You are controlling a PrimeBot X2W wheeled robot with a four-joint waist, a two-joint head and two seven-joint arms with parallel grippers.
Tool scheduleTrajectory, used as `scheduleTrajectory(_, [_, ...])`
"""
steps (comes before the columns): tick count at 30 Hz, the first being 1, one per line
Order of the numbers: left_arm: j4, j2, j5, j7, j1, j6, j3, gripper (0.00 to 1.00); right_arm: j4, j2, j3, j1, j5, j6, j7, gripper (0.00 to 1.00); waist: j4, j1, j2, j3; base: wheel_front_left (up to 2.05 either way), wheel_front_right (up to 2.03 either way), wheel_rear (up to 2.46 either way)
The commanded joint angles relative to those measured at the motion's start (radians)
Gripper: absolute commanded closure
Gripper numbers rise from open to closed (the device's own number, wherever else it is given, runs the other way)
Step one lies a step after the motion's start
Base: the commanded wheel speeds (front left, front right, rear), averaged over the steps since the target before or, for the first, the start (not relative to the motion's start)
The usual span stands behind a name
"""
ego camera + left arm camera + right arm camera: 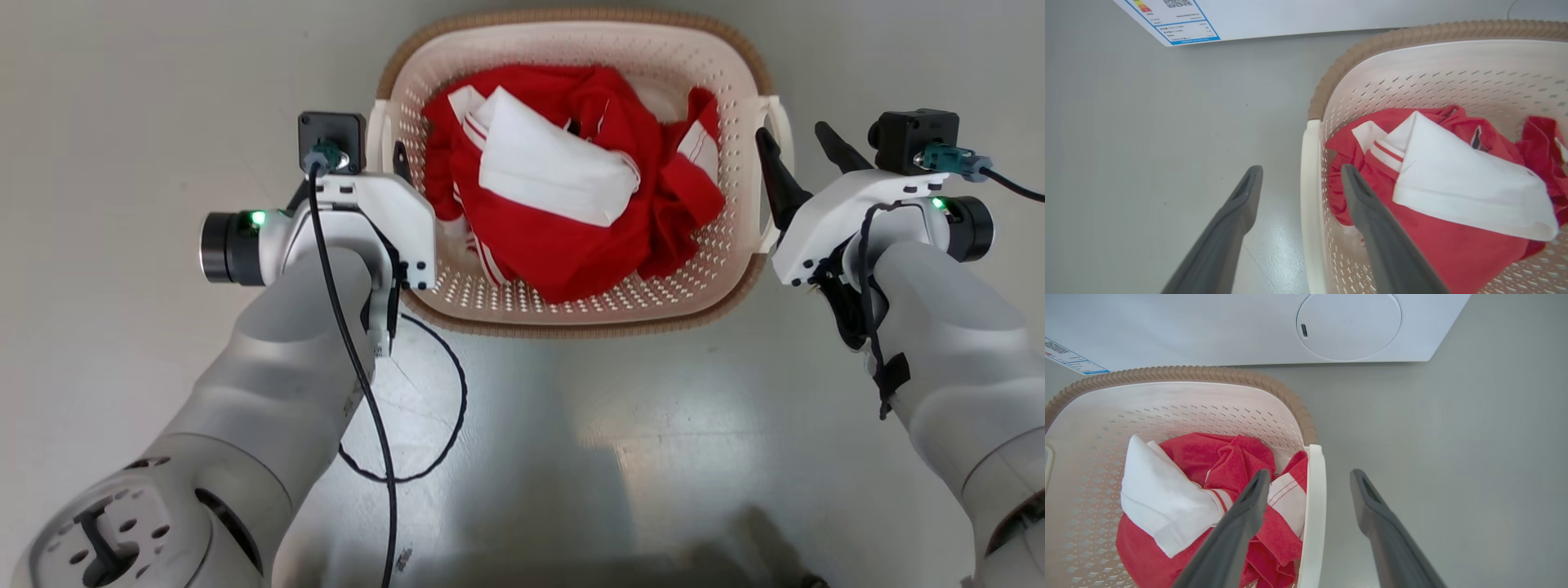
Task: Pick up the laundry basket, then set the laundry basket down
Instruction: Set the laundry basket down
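Note:
The laundry basket [571,327], cream perforated plastic with a brown woven-look rim, stands on the floor at the top middle of the head view. A heap of red and white clothes [571,188] lies in it. My left gripper [380,151] is open and straddles the basket's left loop handle [1310,183], one finger outside and one finger [1372,220] inside over the clothes. My right gripper [790,131] is open too and straddles the right loop handle [1316,490]. In the wrist views both handles run up between the spread fingers, with gaps on each side.
A white washer [1347,326] with a round door stands just behind the basket, its label [1180,20] towards the left. A black cable [457,392] loops over the grey floor [612,457] in front of the basket, beside my left forearm.

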Motion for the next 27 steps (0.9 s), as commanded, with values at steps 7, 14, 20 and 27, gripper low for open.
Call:
scheduleTrajectory(7, [-0.051,0.014,0.057,-0.006,0.073,-0.018,0.11,0.0,-0.026,-0.017,-0.042,0.094,-0.049,0.006,-0.014,0.0,0.009,0.0,0.0,-0.137,0.0,0.0,0.0])
scheduleTrajectory(14, [-0.109,0.023,0.162,-0.006,0.181,-0.038,0.272,0.0,-0.045,-0.056,-0.133,0.158,-0.127,0.006,-0.014,0.0,0.022,0.0,0.0,-0.287,0.0,0.0,0.0])
scheduleTrajectory(20, [-0.131,0.037,0.24,-0.006,0.262,-0.054,0.365,0.0,-0.042,-0.049,-0.191,0.21,-0.18,0.006,-0.014,0.0,0.02,0.0,0.0,-0.391,0.0,0.0,0.0])
scheduleTrajectory(27, [-0.189,0.059,0.353,-0.006,0.374,-0.079,0.53,0.0,-0.103,-0.047,-0.303,0.279,-0.294,0.006,-0.014,0.0,0.013,0.0,0.0,-0.52,0.0,0.0,0.0])
